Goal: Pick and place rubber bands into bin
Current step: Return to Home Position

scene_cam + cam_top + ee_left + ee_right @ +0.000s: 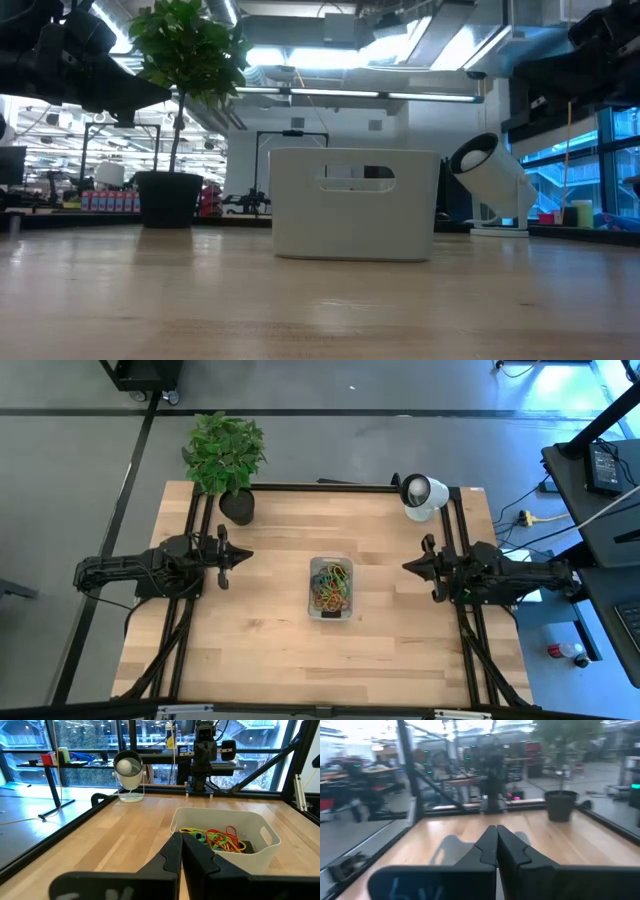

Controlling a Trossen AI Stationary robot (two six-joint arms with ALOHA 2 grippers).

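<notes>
A pale plank worktop (260, 650), framed by black rails, stands on a grey floor. From above, the translucent round-cornered bin (330, 617) lies at its centre, holding a tangle of thin coloured rubber bands (331, 585). The left gripper (243, 556) and right gripper (408, 566) hover at opposite edges, well apart from it. At table height, the bin's matte wall shows a slot handle, between a potted plant (168, 198) and a round white lamp (490, 170). Each wrist view shows jaws pressed together, holding nothing.
</notes>
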